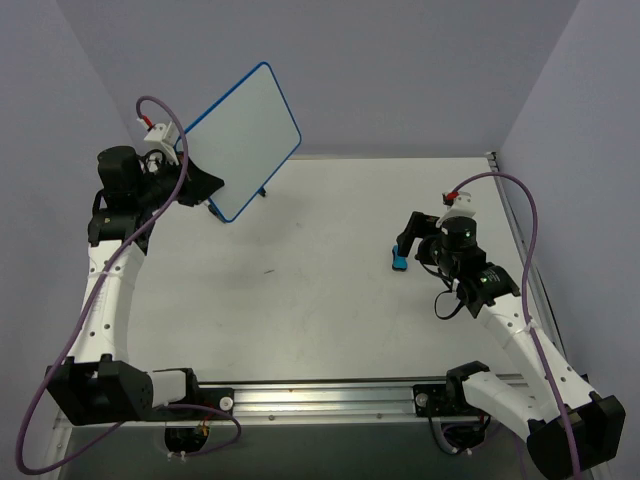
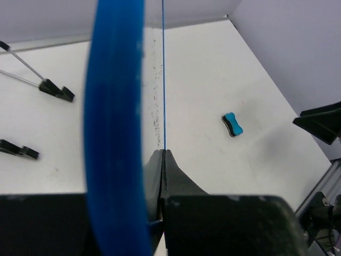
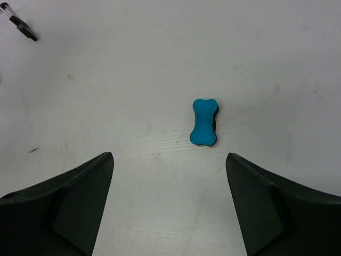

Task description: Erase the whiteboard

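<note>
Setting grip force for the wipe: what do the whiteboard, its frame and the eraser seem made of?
The whiteboard: thin, rigid panel with a smooth, even white face, likely coated board or plastic. Its frame: smooth blue with rounded corners, probably moulded plastic. The eraser: matte turquoise top over a dark layer, perhaps foam on felt; the look leaves that open.

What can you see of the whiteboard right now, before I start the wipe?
The whiteboard is a flat white rectangle in a thin blue frame with rounded corners. Its face shows no writing in the top view. The left gripper is shut on one edge, holding it tilted and apparently raised above the table at the far left. Nothing else visibly touches it; the left wrist view shows it only edge-on.
</note>
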